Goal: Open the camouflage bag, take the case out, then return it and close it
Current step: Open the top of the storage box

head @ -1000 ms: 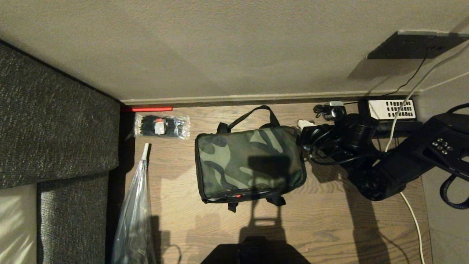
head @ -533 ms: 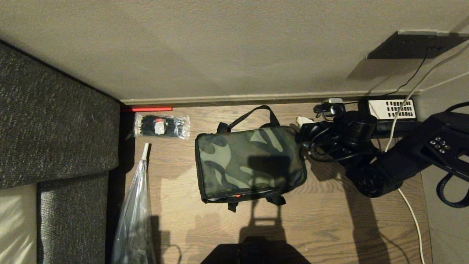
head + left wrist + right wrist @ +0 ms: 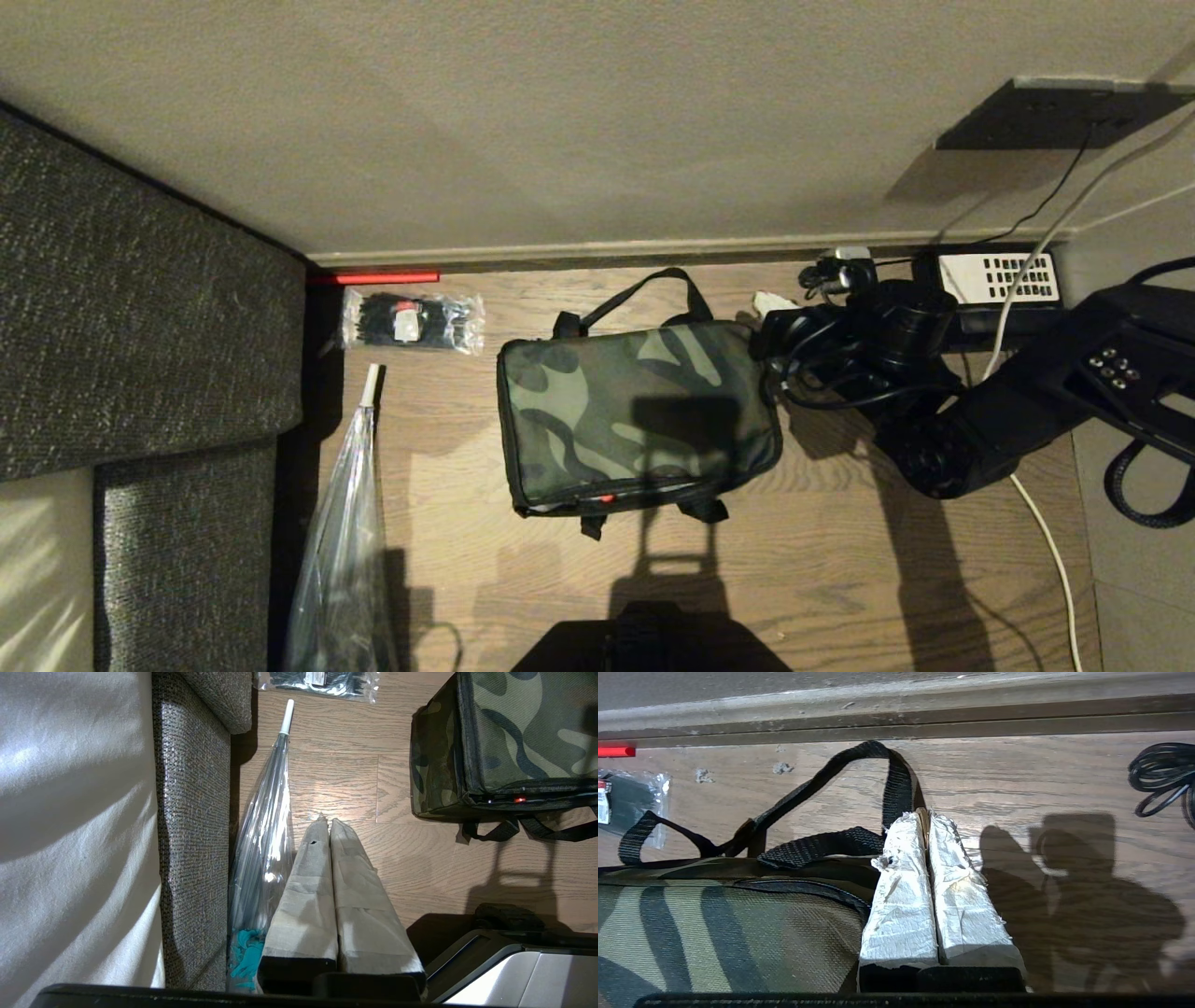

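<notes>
— White tape wraps both fingers of the right gripper [image 3: 928,814], pressed together with no gap. It sits at the bag's far right corner, beside the wall-side strap; whether a small zip tab is pinched between the tips, I cannot tell.

— And the other arm?

— The left gripper [image 3: 325,820] hangs over bare floor near the sofa, its two taped fingers likewise closed on nothing.

— How many bags?

— One camouflage bag [image 3: 638,416], lying flat on the wooden floor [image 3: 840,579] near the skirting board. Two black strap handles [image 3: 896,777]: one looped toward the wall, one at the near edge.

— Is it open?

— The lid lies flat. Along the near edge a thin dark slit shows a small red-orange spot [image 3: 607,499]. What is inside cannot be seen, and no case is in view.

— What else is around?

— One clear packet of black ties [image 3: 413,322] to the bag's left, close beside it. One clear folded umbrella [image 3: 347,541] with a white tip lies along the grey sofa [image 3: 140,355]. One short red strip [image 3: 373,277] at the skirting. One black telephone with a white keypad [image 3: 997,277] sits behind the right arm, and one white cable [image 3: 1050,551] trails across the floor.
</notes>
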